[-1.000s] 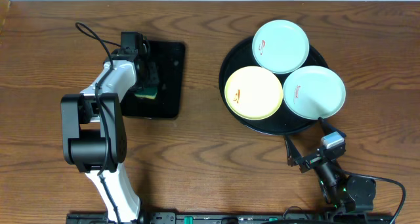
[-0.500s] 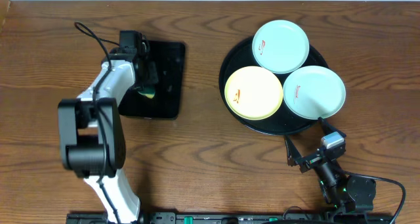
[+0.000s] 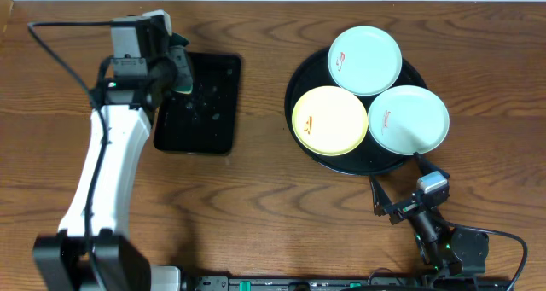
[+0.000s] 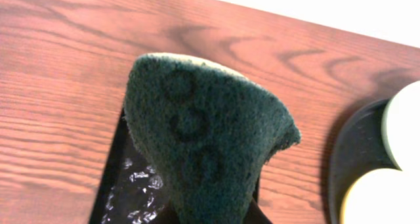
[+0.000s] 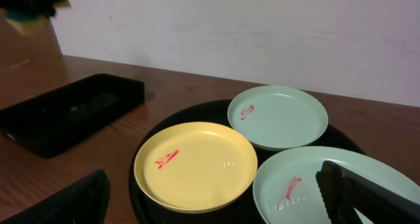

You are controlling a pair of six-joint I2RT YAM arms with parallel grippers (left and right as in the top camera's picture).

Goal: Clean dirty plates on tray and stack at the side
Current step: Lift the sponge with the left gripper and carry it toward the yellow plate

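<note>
Three plates lie on the round black tray [image 3: 296, 76]: a mint one [image 3: 365, 61] at the back, a yellow one [image 3: 330, 120] front left, a mint one [image 3: 408, 119] front right. Each carries a small red smear. My left gripper [image 3: 175, 69] is raised over the rectangular tray, shut on a dark green sponge [image 4: 203, 138] that hides its fingertips in the left wrist view. My right gripper [image 3: 399, 184] stands open just in front of the round tray, nothing between its fingers [image 5: 367, 198]. In its view the yellow plate [image 5: 197, 165] and the near mint plate [image 5: 308, 184] lie right ahead.
A smaller rectangular black tray [image 3: 209, 112], wet with droplets, sits left of the round tray. Bare wooden table [image 3: 256, 206] lies between and in front of the two trays. The back wall [image 5: 262, 27] runs behind the table.
My left gripper closed on the sponge in the rectangular tray and lifted it up toward that tray's far left corner. The right arm and the plates have not moved.
</note>
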